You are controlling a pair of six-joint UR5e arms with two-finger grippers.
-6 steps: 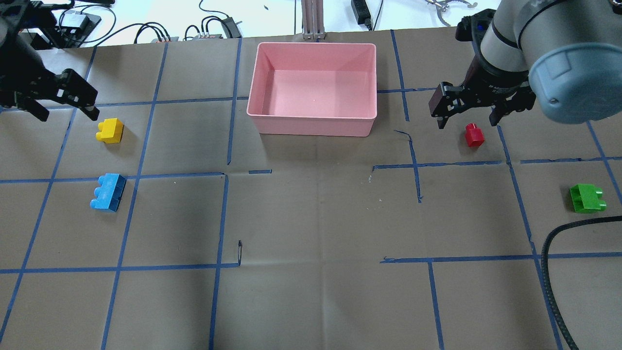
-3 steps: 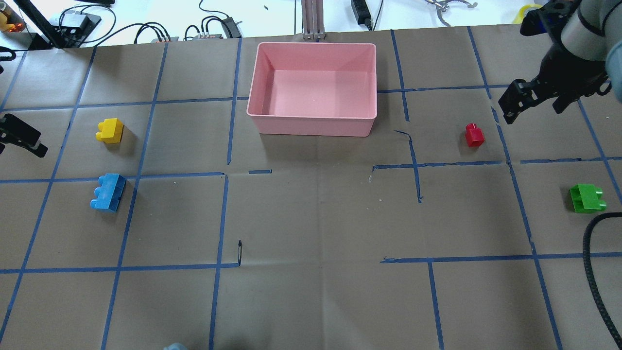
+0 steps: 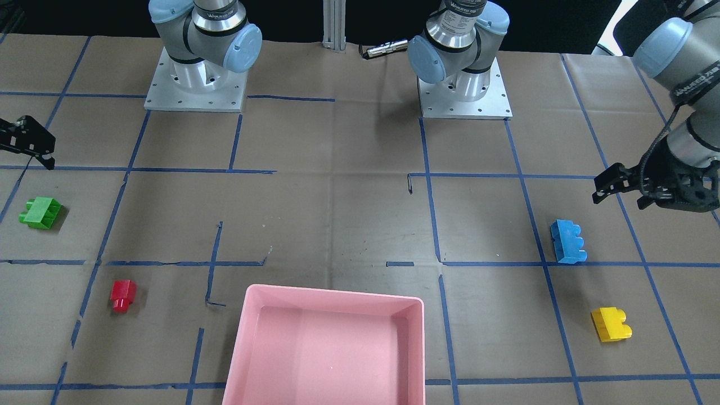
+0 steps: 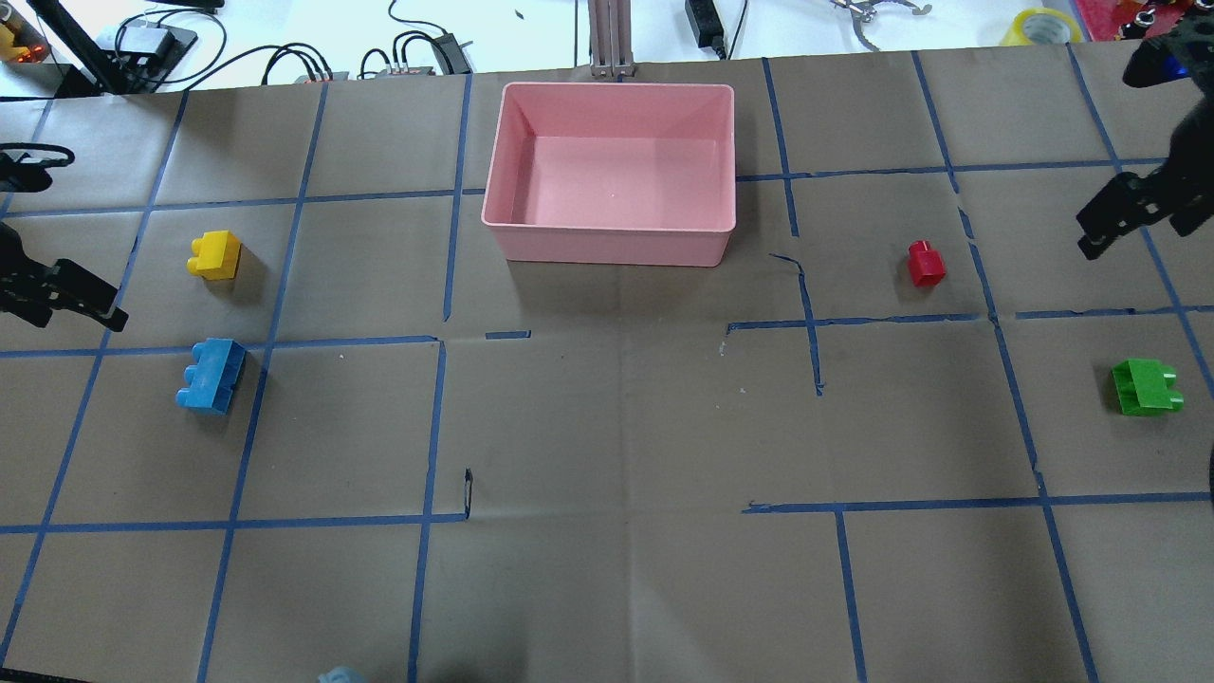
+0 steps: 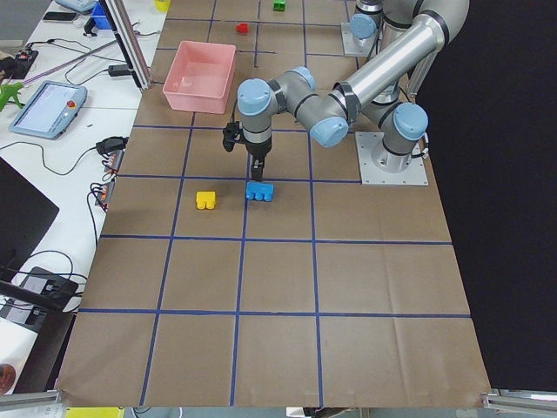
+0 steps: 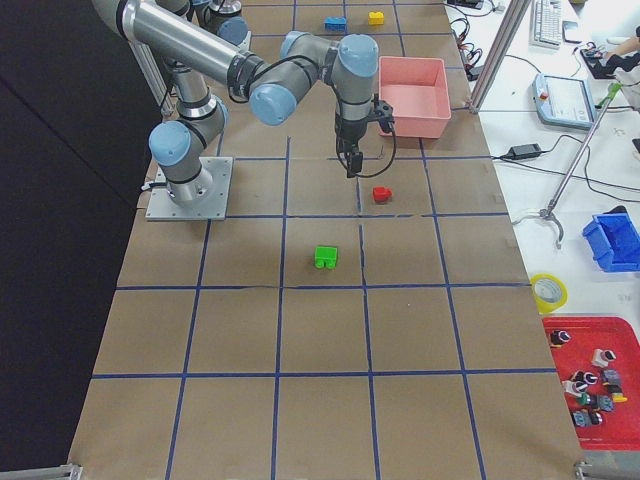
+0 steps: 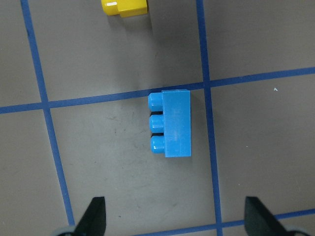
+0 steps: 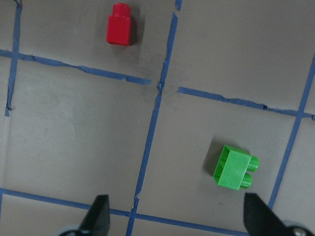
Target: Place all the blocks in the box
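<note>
The pink box (image 4: 607,249) stands empty at the table's far middle; it also shows in the front view (image 3: 332,296). The yellow brick (image 4: 215,254) and the blue brick (image 4: 211,374) lie at the left. The red brick (image 4: 926,264) and the green brick (image 4: 1147,386) lie at the right. My left gripper (image 4: 57,302) hovers open and empty left of the blue brick, which lies ahead of its fingertips (image 7: 94,216) in the left wrist view (image 7: 170,124). My right gripper (image 4: 1143,226) hovers open and empty, right of the red brick and beyond the green one (image 8: 235,167).
Cables, power bricks and a yellow tape roll (image 4: 1043,26) lie on the white bench past the table's far edge. The two arm bases (image 3: 195,84) stand on the robot's side. Blue tape lines (image 4: 436,417) grid the brown paper.
Both arms have swung outward. The left gripper moved from beside the yellow brick left and back, level with the blue one. The right gripper moved right, away from the red brick. No brick moved.
</note>
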